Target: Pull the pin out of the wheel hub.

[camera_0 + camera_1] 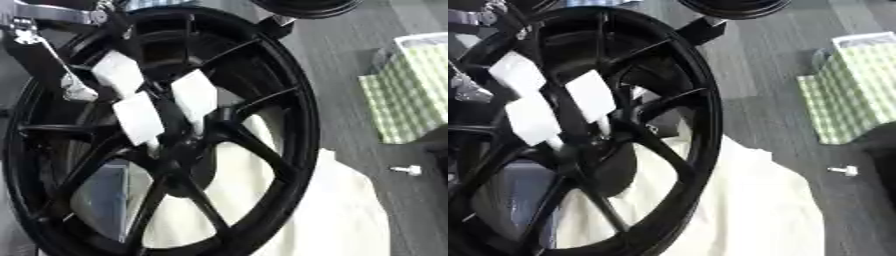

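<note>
Left eye: left hand (144, 107), metal fingers, was at the black wheel's (289, 125) upper left rim; can't confirm a pinch. Pull axis: likely out of the hub face.

Right eye: small white pin-like part (843, 170) lay on the floor well right. Right hand absent.

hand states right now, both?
Left hand: at the wheel's upper left, metal fingers near the rim; open or shut cannot be told.
Right hand: not in view.
</note>
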Controlling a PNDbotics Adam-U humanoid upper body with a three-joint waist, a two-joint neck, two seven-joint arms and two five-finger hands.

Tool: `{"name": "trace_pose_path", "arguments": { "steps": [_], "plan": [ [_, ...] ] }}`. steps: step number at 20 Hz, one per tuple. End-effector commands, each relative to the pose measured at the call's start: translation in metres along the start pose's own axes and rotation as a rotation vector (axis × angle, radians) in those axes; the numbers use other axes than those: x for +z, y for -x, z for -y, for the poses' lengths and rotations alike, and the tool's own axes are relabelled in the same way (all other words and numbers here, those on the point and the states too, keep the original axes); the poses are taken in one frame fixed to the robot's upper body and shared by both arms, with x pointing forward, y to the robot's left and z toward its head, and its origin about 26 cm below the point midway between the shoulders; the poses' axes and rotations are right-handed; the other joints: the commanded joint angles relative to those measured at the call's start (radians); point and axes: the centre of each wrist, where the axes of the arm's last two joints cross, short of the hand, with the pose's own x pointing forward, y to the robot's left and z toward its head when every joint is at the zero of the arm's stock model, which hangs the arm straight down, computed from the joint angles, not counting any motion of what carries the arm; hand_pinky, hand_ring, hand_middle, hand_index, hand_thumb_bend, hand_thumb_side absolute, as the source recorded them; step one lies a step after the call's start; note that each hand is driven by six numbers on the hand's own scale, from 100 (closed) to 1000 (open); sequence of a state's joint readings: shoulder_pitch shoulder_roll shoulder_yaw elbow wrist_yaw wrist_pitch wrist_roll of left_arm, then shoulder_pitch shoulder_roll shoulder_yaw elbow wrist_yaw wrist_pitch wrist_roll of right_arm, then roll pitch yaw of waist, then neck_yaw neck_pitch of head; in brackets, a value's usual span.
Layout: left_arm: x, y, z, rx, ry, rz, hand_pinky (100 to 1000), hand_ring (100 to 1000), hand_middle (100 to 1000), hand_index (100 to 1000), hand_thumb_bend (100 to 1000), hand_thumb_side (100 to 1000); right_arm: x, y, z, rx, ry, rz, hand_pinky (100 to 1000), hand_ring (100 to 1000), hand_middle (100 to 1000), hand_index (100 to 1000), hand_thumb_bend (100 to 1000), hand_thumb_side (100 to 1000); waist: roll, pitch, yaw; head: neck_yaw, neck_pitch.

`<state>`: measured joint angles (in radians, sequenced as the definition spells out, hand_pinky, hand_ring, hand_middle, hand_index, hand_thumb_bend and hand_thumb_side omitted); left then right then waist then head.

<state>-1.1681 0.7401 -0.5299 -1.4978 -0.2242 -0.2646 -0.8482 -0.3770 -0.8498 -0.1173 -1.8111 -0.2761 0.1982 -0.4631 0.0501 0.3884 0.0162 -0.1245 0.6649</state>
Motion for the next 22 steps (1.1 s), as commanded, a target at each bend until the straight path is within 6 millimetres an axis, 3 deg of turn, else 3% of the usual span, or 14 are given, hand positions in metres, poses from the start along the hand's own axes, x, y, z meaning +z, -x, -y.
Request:
{"name": "trace_pose_path", "arguments": {
  "steps": [1, 3, 7, 13, 18, 22],
  "plan": [
    [0.015, 0.000, -0.015, -0.083, 0.026, 0.011, 743, 547, 348, 480, 244, 100, -0.005, -0.009, 0.007, 0.005, 0.017, 0.028, 667, 679, 555, 711, 100, 576, -0.005, -0.026, -0.001, 0.005, -0.005],
    [0.019, -0.001, -0.021, -0.086, 0.000, 0.010, 727, 522, 307, 435, 202, 100, -0.005, -0.008, 0.007, 0.004, 0.019, 0.027, 667, 678, 555, 712, 100, 579, -0.005, -0.027, -0.001, 0.007, -0.004],
    [0.032, -0.003, -0.035, -0.087, -0.061, 0.001, 714, 498, 263, 387, 232, 100, -0.004, -0.007, 0.007, 0.004, 0.023, 0.022, 667, 678, 555, 711, 100, 581, -0.003, -0.031, -0.001, 0.010, -0.001],
    [0.062, -0.006, -0.061, -0.084, -0.184, -0.028, 710, 498, 263, 388, 229, 100, -0.003, -0.004, 0.008, 0.013, 0.028, 0.013, 667, 677, 554, 711, 100, 579, -0.002, -0.042, 0.010, 0.009, 0.008],
    [0.114, 0.004, -0.067, -0.033, -0.379, -0.119, 708, 495, 262, 388, 201, 100, -0.001, 0.000, 0.013, 0.033, 0.044, 0.004, 667, 677, 555, 711, 100, 572, -0.005, -0.056, 0.044, -0.007, 0.030],
    [0.169, 0.019, -0.046, 0.032, -0.503, -0.267, 710, 498, 267, 394, 174, 100, 0.000, 0.002, 0.018, 0.052, 0.059, 0.003, 667, 677, 555, 711, 100, 566, -0.010, -0.068, 0.082, -0.015, 0.048]
  ]
}}
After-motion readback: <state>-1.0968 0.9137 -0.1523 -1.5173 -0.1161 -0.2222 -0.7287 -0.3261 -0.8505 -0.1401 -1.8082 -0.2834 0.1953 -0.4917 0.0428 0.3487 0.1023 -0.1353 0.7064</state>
